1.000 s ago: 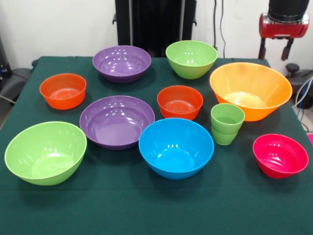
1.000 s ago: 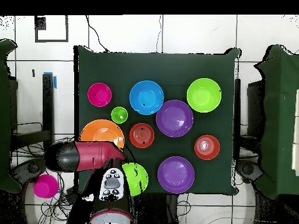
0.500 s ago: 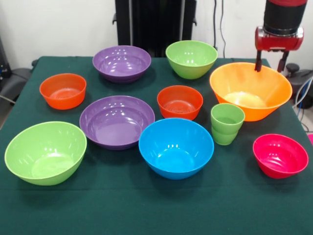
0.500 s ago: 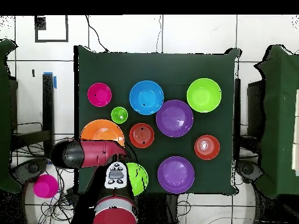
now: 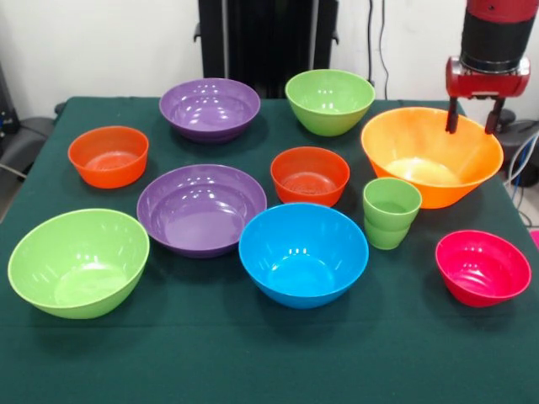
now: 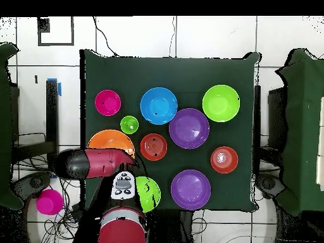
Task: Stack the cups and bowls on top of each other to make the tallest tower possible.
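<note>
While nothing has yet been lifted, the cups [image 5: 391, 212], which appear to be two light-green tumblers nested one in the other, are seen standing upright near the middle-right of the table [image 5: 253, 353], just beside the blue bowl [image 5: 303, 252] and in front of the large orange-yellow bowl [image 5: 431, 154]. No tower has been begun: every bowl is found lying singly on the green cloth, the two purple bowls [image 5: 202, 207] and [image 5: 210, 108], the two light-green bowls [image 5: 77, 261] and [image 5: 329, 100], the two orange-red bowls [image 5: 108, 155] and [image 5: 309, 174], and the pink-red bowl [image 5: 482, 267] all being kept apart from one another. The gripper [image 5: 474, 124] is held over the far rim of the orange-yellow bowl, its two fingers spread apart and empty, with the tips at about rim height. The step in hand is judged to be the approach to that widest bowl, perhaps chosen as the base of the tower. For the next move, the fingers would need to be lowered astride the bowl's wall and then closed on it; a glossy, sloping wall may be expected to slip if pinched too shallowly.
</note>
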